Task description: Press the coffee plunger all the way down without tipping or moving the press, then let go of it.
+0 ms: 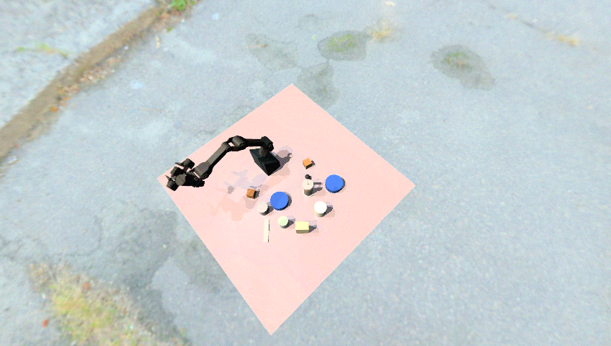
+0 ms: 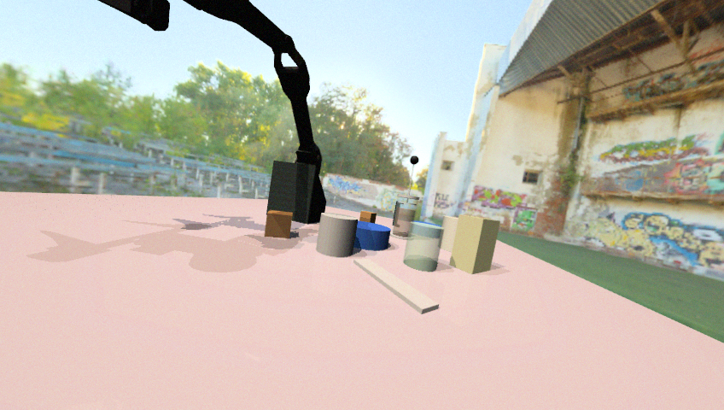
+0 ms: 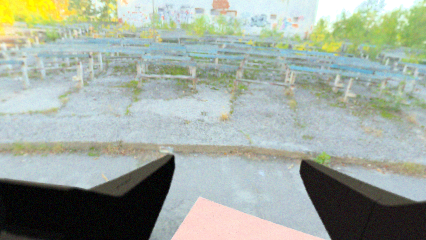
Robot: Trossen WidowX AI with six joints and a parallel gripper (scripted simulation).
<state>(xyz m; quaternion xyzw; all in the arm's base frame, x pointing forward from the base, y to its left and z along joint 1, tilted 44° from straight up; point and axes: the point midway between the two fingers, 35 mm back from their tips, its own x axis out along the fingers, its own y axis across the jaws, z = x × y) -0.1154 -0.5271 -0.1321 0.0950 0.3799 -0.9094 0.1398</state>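
The coffee press (image 1: 308, 188) (image 2: 405, 223) stands upright on the pink surface (image 1: 274, 282) (image 2: 284, 335) (image 3: 225, 225), its plunger knob (image 1: 307, 176) (image 2: 413, 160) high above the lid on a thin rod. The gripper (image 1: 174, 176) (image 3: 237, 164) is wide open, fingers well apart, holding and touching nothing; it hangs in the air near the surface's left corner in the top view, well away from the press.

The press's see-through body shows a brownish tint; I can't tell what that is. One blue disc (image 1: 333, 183) lies near its handle side, another (image 1: 279, 200) (image 2: 375, 237) on the opposite side. A white cylinder (image 1: 320, 208) (image 2: 447, 233) is near the press too. The pale green see-through cylinder (image 1: 282, 222) (image 2: 423, 248) stands between a flat strip (image 1: 266, 231) (image 2: 396, 285) and a yellow block (image 1: 302, 227) (image 2: 472, 244). A grey cylinder (image 1: 262, 208) (image 2: 335, 235) sits just beside the second disc.

Room is tightest among these pieces; above the knob it's open. The orange cube (image 1: 307, 163) (image 2: 367, 217) sits toward the arm's base side of the press.
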